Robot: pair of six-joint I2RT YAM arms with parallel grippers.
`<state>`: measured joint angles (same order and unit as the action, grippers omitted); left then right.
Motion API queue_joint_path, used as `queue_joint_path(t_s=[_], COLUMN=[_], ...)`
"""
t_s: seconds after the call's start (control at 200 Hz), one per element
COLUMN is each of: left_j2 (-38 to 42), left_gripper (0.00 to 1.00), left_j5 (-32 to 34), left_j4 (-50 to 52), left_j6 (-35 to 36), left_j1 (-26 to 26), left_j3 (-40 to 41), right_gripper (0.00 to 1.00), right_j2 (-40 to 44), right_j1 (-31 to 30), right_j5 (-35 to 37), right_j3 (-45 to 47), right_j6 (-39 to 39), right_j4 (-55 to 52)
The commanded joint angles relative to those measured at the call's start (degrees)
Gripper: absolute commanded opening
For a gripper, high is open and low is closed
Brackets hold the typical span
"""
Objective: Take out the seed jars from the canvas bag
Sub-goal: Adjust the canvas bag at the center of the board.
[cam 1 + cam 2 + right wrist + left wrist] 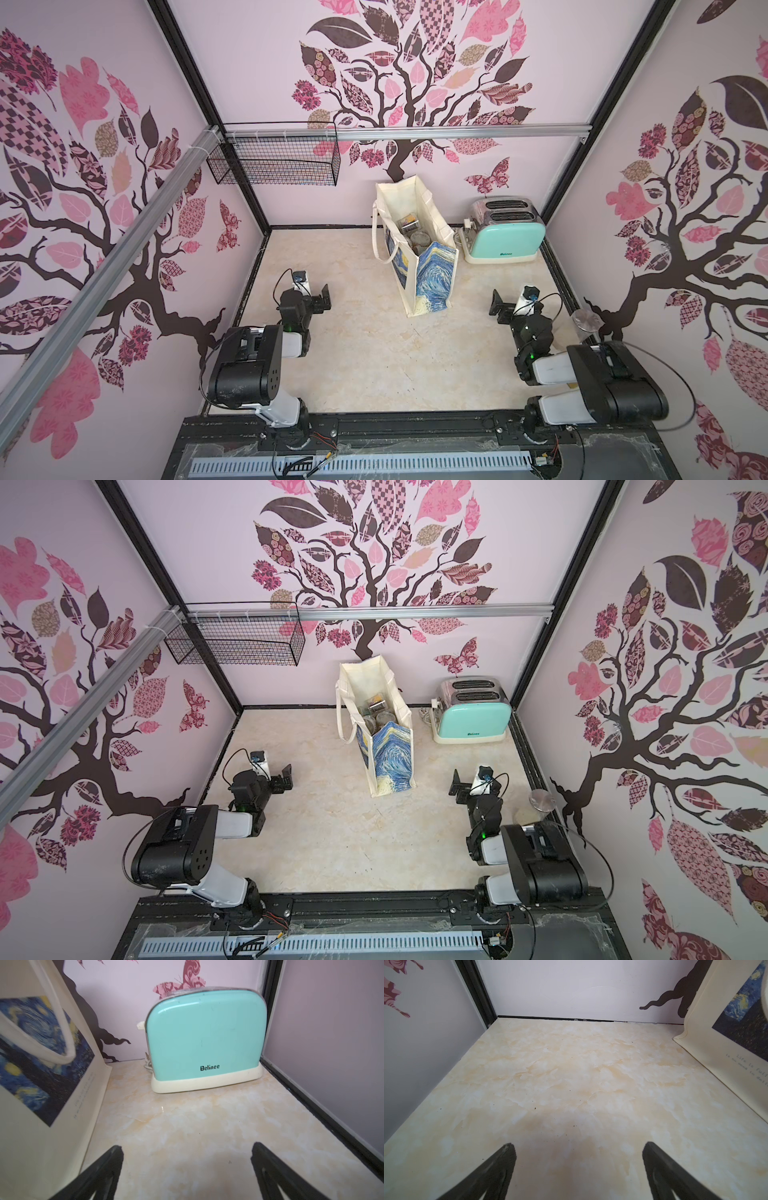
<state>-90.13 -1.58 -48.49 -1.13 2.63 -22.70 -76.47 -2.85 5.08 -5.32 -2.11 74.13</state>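
Note:
The canvas bag (pixel 432 282) (pixel 388 762) stands upright and open at the middle back of the table, its blue-and-yellow print facing the front. Inside it, in both top views, lie clear seed jars (pixel 419 240) (pixel 384 719); only the top few show. My left gripper (pixel 324 297) (pixel 577 1147) hovers open and empty to the left of the bag, whose side (pixel 726 1047) fills one edge of the left wrist view. My right gripper (pixel 496 305) (pixel 188 1149) is open and empty to the right of the bag (pixel 37 1130).
A mint-green toaster (pixel 505 237) (pixel 205 1043) stands at the back right, close beside the bag. A black wire basket (pixel 274 162) hangs on the back-left rail. A clear round lidded container (pixel 586 322) sits by the right wall beside the right arm.

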Motion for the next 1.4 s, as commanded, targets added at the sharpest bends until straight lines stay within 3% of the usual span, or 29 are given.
queue_joint_path(t_s=[0.0,0.085,0.205,0.28,0.385,0.445,0.57,0.74,0.915,1.02,1.17,1.396], left_j2=[1.30,4.39,3.21,2.73,4.16,5.59,9.54,13.32,12.72,13.01,14.26,15.51], left_gripper=[0.98,0.98,0.98,0.98,0.98,0.98,0.98,0.98,0.98,0.98,0.98,0.98], left_j5=[-0.17,-2.53,-8.85,-15.04,-21.61,-24.23,-26.64,-37.27,-43.01,-44.79,-46.34,-47.71], left_j4=[0.24,19.47,41.00,47.49,55.47,60.21,67.43,80.80,100.35,109.04,113.52,116.13], left_j6=[-0.03,1.13,3.59,7.48,12.64,16.21,19.32,23.02,29.59,32.57,30.41,25.97], left_j1=[0.01,-0.03,-0.06,0.18,0.44,0.40,1.38,5.20,6.56,6.53,6.52,6.52], left_j3=[-0.62,-8.61,-21.26,-23.84,-25.47,-26.41,-27.42,-32.16,-42.35,-46.81,-50.40,-56.18], right_gripper=[0.99,0.99,0.99,1.00,1.00,0.99,1.00,1.00,1.00,1.00,0.99,0.84], right_j2=[9.43,13.15,14.71,15.67,17.02,17.22,14.72,12.31,11.74,11.57,8.70,1.54], right_j1=[0.18,0.17,0.15,0.21,0.19,0.17,-0.32,-7.37,-10.29,-11.29,-11.91,-12.59], right_j5=[-5.53,-8.05,-5.85,-3.93,5.40,5.99,-10.21,-16.81,-26.65,-28.48,-30.40,-35.05], right_j3=[-2.39,-5.68,-8.93,-9.62,-11.62,-12.85,-17.03,-16.77,-12.35,-10.76,-12.61,-20.00], right_j6=[0.15,0.36,-2.38,-5.98,-19.75,-23.87,-20.87,-15.17,-6.56,-2.08,1.21,4.23], right_j4=[-8.03,-16.99,-23.49,-23.94,-29.10,-31.55,-34.59,-30.17,-19.62,-16.11,-15.73,-18.56])
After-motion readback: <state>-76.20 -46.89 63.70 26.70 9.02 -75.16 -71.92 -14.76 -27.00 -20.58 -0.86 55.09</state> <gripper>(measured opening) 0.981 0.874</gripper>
